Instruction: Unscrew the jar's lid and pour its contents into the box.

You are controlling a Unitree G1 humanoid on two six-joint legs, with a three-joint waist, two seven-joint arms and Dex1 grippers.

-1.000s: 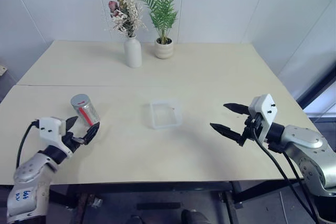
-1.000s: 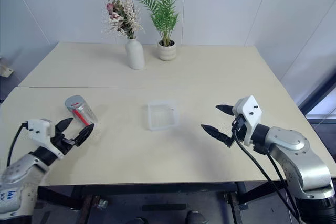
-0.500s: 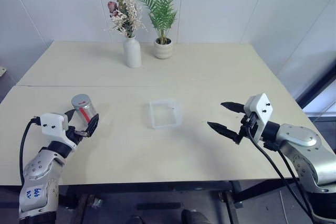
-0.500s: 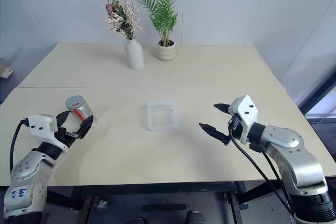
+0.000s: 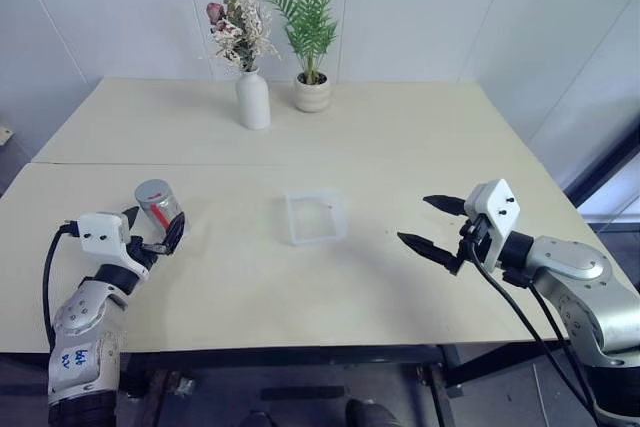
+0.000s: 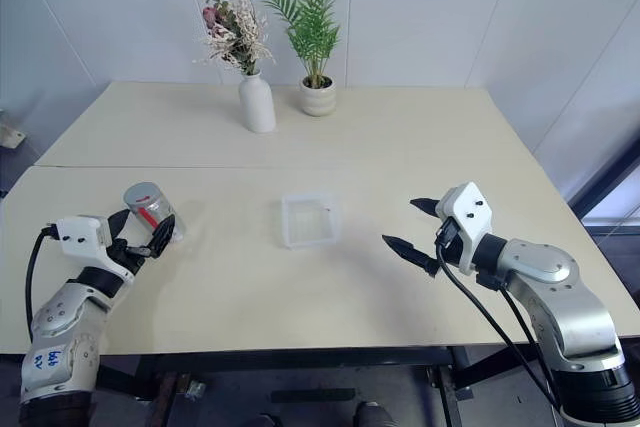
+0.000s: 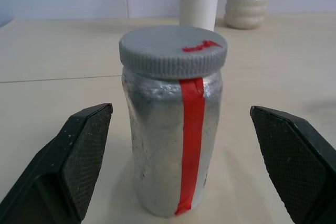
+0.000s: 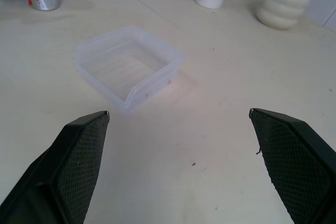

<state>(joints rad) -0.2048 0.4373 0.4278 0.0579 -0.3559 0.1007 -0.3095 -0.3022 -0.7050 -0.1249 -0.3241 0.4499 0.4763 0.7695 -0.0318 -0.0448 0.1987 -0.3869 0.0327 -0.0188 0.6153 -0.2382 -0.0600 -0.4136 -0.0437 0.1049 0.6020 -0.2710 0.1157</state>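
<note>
Moved in since a second ago: left pincer point(image 5: 152, 232) now framing the jar point(image 5: 159, 206), where before it sat short of it and lower. Jaws spread wide to either side of the jar, not touching it in the left wrist view. Right pincer point(image 5: 432, 226) much as before, jaws wide apart, nothing between them, hovering over the counter point(image 5: 400, 147) well to the right of the box point(image 5: 316, 215).

Counted: one jar, one lid point(image 7: 173, 51), one box, two pincers, one white vase point(image 5: 252, 98) of dried flowers, one ribbed white pot point(image 5: 311, 93) with a green plant.

Nearest: the jar, upright on the counter's left side, silvery-sided, grey ribbed lid screwed on top. Red strip running down its side and a red mark on the lid; no lettering readable. Contents not to be made out through the silvery wall.

Farther in, near the counter's middle: the clear box, open-topped, shallow, rounded corners, well apart from the jar. One tiny dark speck inside, near its far right side.

Farthest, toward the back wall: vase and pot side by side, vase on the left.
</note>
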